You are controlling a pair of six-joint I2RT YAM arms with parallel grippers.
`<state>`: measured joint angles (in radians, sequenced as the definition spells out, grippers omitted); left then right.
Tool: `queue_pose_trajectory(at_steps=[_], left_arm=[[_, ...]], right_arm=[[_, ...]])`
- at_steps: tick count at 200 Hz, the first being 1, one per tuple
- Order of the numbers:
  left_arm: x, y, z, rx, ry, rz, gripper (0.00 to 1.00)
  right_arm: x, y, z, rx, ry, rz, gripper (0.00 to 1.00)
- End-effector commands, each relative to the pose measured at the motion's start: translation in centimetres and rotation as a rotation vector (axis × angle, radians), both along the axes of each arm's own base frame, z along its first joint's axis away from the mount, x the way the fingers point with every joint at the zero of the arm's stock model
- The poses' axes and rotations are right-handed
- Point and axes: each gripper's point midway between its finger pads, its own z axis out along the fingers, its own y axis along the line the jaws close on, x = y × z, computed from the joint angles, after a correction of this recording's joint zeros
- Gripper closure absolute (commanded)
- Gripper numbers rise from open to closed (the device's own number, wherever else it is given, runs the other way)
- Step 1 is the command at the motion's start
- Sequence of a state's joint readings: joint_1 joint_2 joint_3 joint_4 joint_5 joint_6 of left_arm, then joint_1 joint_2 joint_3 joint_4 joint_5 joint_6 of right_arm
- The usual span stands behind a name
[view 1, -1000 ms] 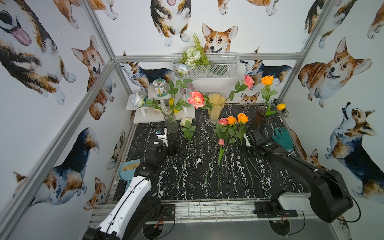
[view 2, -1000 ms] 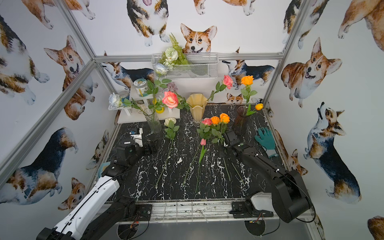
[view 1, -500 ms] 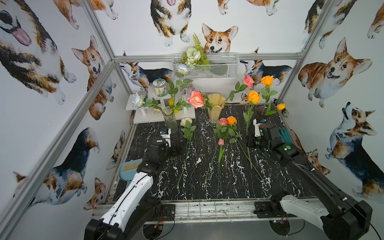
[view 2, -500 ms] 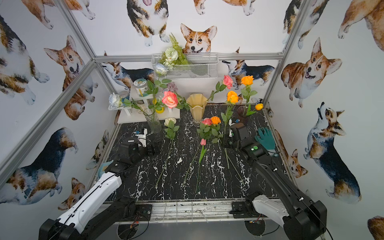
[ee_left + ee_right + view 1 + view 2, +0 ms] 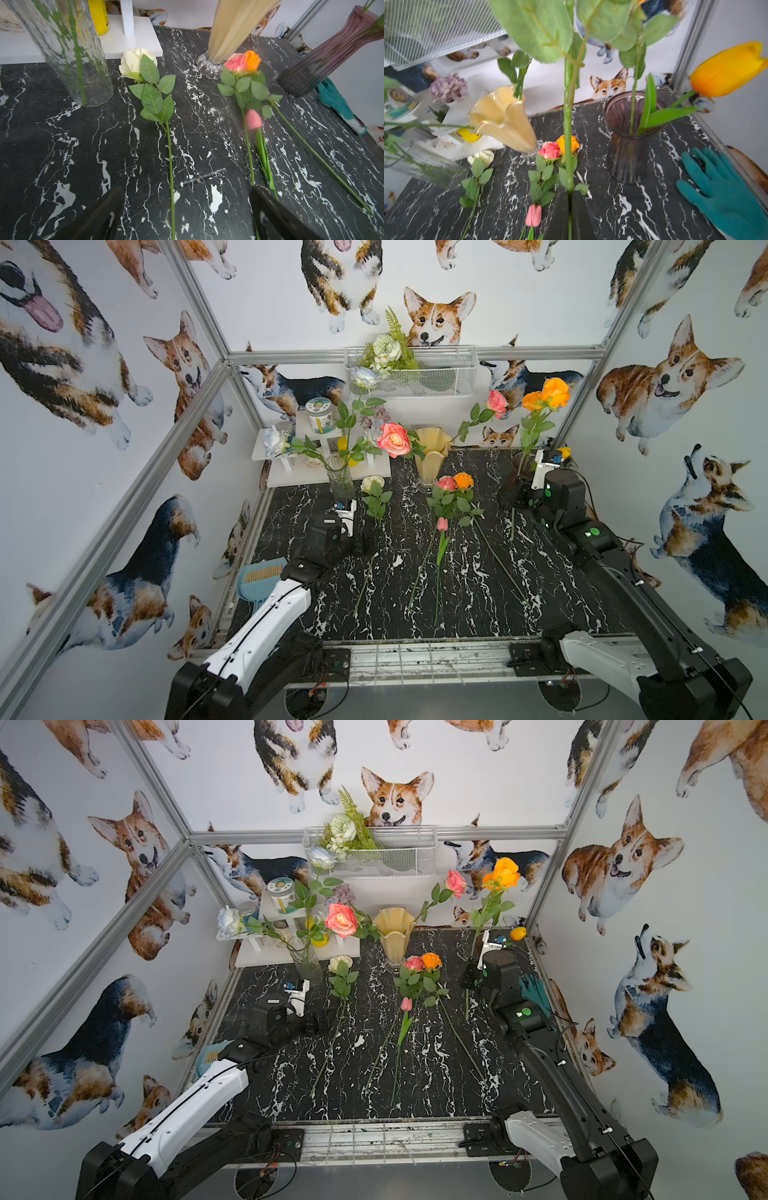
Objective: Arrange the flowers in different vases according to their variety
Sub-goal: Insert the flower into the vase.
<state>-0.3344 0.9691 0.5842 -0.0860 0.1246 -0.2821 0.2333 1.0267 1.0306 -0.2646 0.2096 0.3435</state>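
The held orange rose (image 5: 568, 116) has left the black marble table (image 5: 457, 593) within the last second. It lay among the loose flowers there and now stands lifted just beside the dark purple ribbed vase (image 5: 627, 158). We judge the pick complete and the insertion the step in hand.

The right gripper (image 5: 570, 193) has its fingers pressed together on the stem. The long axis runs near vertical, bloom up. The cut end hangs below the fingers, outside the vase, and must clear the rim before descent.

In both top views two orange blooms sit close together above the vase. We cannot tell for certain which one tops the held stem. The vase already carries a rose stem (image 5: 634, 93) and an orange-yellow tulip (image 5: 726, 68).

The left gripper (image 5: 187, 190) hovers with fingers spread wide over the stem of the white rose (image 5: 138, 62). This rose lies flat, bloom toward the clear glass cylinder vase (image 5: 68, 52). A loose orange rose (image 5: 463, 480), a pink rose (image 5: 446, 483) and a pink tulip (image 5: 442, 524) also lie on the table.
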Motion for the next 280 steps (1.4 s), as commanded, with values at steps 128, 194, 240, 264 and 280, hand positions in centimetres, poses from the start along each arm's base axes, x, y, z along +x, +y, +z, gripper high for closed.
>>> queue_pose_trajectory(at_steps=[128,194,240,264,280], left_arm=[[-0.2,-0.9,0.5,0.014,-0.022,-0.037,0.00],[-0.3,-0.7,0.4,0.024,-0.020,-0.029,0.00],[-0.2,-0.8,0.3,0.027,-0.019,-0.028,0.00],[-0.2,-0.7,0.3,0.027,-0.018,-0.025,0.00],[-0.2,-0.7,0.3,0.027,-0.018,-0.025,0.00]], right_arm=[[10.9,-7.4,14.0,-0.148,-0.440,-0.248,1.00],[14.0,-8.0,9.8,-0.188,-0.398,-0.281,1.00],[14.5,-8.1,7.2,-0.199,-0.351,-0.277,1.00],[14.4,-8.0,6.3,-0.202,-0.330,-0.274,1.00],[14.3,-7.9,5.9,-0.206,-0.317,-0.267,1.00]])
